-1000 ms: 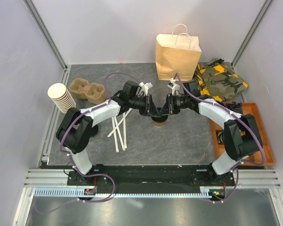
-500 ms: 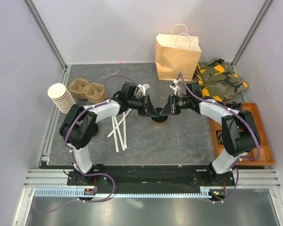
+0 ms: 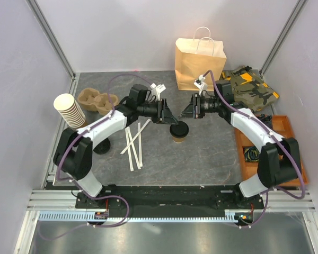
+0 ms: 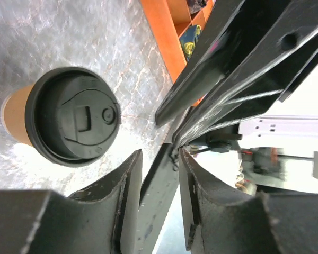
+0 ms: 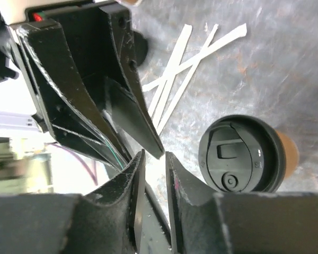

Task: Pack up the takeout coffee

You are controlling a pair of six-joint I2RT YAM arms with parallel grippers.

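The takeout coffee (image 3: 178, 130), a small kraft cup with a black lid, stands upright at the table's middle. It shows lid-up in the left wrist view (image 4: 74, 121) and in the right wrist view (image 5: 244, 153). My left gripper (image 3: 167, 114) hangs just up and left of the cup, jaws nearly closed with a narrow gap (image 4: 156, 156), holding nothing. My right gripper (image 3: 186, 110) hangs just up and right of the cup, tip to tip with the left one, jaws nearly closed (image 5: 155, 156) and empty. Neither touches the cup. The brown paper bag (image 3: 199, 66) stands upright at the back.
White stirrers (image 3: 133, 143) lie left of the cup. A stack of white cups (image 3: 69, 109) and a pulp cup carrier (image 3: 98, 101) sit at the back left. A camouflage cloth (image 3: 248, 89) lies at the back right, with an orange tray (image 3: 294, 159) along the right edge.
Both grippers have risen higher above the table. The lidded cup now shows more clearly.
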